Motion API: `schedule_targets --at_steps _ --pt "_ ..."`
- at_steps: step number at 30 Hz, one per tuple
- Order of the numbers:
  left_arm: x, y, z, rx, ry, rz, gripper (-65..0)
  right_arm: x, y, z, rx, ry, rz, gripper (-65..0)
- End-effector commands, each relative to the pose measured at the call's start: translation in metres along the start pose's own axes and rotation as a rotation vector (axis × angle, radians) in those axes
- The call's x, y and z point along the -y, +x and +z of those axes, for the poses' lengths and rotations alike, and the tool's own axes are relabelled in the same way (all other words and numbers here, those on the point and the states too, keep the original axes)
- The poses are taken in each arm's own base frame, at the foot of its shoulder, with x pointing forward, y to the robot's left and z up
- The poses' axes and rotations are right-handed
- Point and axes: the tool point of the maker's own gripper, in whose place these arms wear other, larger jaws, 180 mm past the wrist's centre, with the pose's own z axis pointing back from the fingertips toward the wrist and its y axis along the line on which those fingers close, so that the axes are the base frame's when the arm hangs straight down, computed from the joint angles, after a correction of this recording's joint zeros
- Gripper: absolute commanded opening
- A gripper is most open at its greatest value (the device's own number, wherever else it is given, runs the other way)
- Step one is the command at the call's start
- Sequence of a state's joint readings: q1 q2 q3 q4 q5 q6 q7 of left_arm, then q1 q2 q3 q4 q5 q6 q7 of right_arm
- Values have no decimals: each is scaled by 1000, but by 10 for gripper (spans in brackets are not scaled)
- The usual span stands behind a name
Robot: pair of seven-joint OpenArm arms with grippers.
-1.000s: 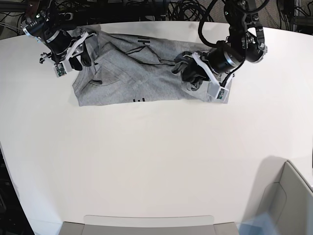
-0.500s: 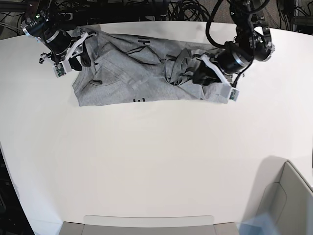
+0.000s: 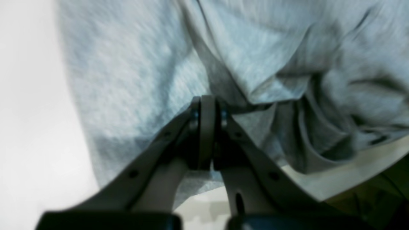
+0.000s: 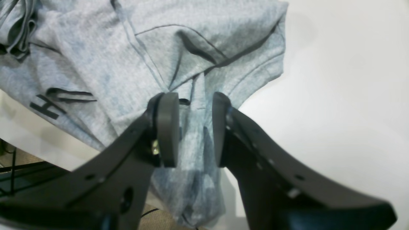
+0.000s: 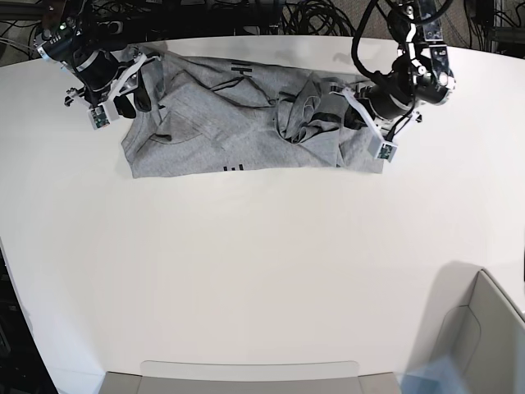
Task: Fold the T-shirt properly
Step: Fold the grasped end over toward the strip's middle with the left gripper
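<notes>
left gripper (image 3: 207, 134) is shut and empty above t-shirt (image 3: 134, 80)

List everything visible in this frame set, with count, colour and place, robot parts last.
T-shirt: one, heather grey with black lettering, crumpled along the table's far edge.
Table: one, white, fills the base view.
Bin: one, pale grey, at the near corner on the base view's right.
Cables: several, black, behind the table.
Left end effector: one, grey, shut and empty above the T-shirt.
Right end effector: one, black, pads apart with shirt cloth below them.
</notes>
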State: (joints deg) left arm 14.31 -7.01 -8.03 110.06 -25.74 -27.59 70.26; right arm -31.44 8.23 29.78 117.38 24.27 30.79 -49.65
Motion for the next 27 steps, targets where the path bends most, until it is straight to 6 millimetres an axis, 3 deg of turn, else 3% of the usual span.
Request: schedule_targets --at_steps 1,7,13,17,21,23,27 --pt "0 12 2 49 2 -17 -650 -1 9 4 37 9 21 -469" --pt "13 12 -5 46 -32 -37 -650 -1 9 4 38 9 21 -469" --pt "47 40 -19 82 -116 -100 -650 -1 10 4 41 9 21 -469" --pt "61 52 -33 90 -161 -63 -650 -1 10 4 42 8 21 -469" --pt "76 51 -57 39 -216 -43 -650 0 10 4 44 5 20 -469" --pt "80 52 -56 40 -222 -54 -650 9 10 8 45 -20 15 -469" --pt "83 66 -28 126 -203 -95 -650 36 16 19 70 -107 2 -469"
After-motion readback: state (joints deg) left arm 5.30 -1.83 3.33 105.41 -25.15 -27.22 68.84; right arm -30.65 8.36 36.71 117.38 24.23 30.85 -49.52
